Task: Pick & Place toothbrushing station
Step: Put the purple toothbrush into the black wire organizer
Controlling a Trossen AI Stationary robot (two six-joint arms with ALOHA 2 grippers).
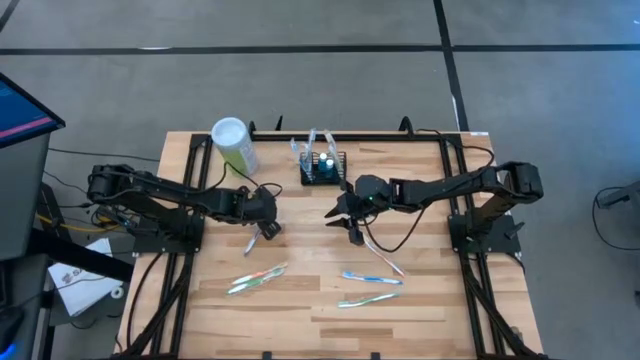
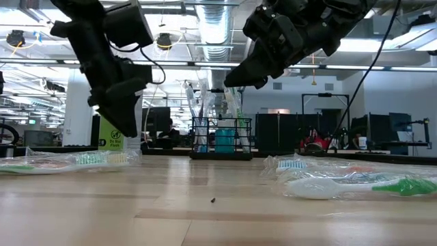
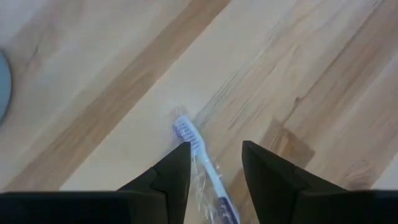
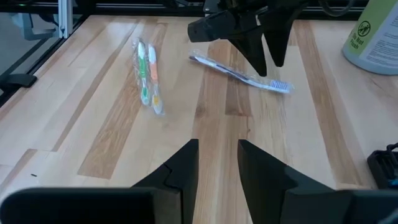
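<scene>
The black wire-mesh basket [image 1: 323, 168] stands on its base at the table's far middle, with wrapped toothbrushes and a blue thing upright in it; it also shows in the low view [image 2: 222, 137]. My left gripper [image 1: 265, 228] is open, pointing down, its fingers [image 3: 177, 165] hanging above a wrapped toothbrush [image 3: 189, 137] that lies flat on the table [image 4: 239, 73]. In the low view its tips [image 2: 121, 133] hang above the tabletop. My right gripper [image 1: 340, 218] is open and empty, raised near the table's middle [image 2: 239, 76].
A pale-green cylinder with a white lid [image 1: 233, 143] stands at the far left of the basket. Wrapped toothbrushes lie near the front: a pair on the left [image 1: 258, 278], and others on the right [image 1: 370, 278] [image 1: 368, 299] [image 1: 388, 262].
</scene>
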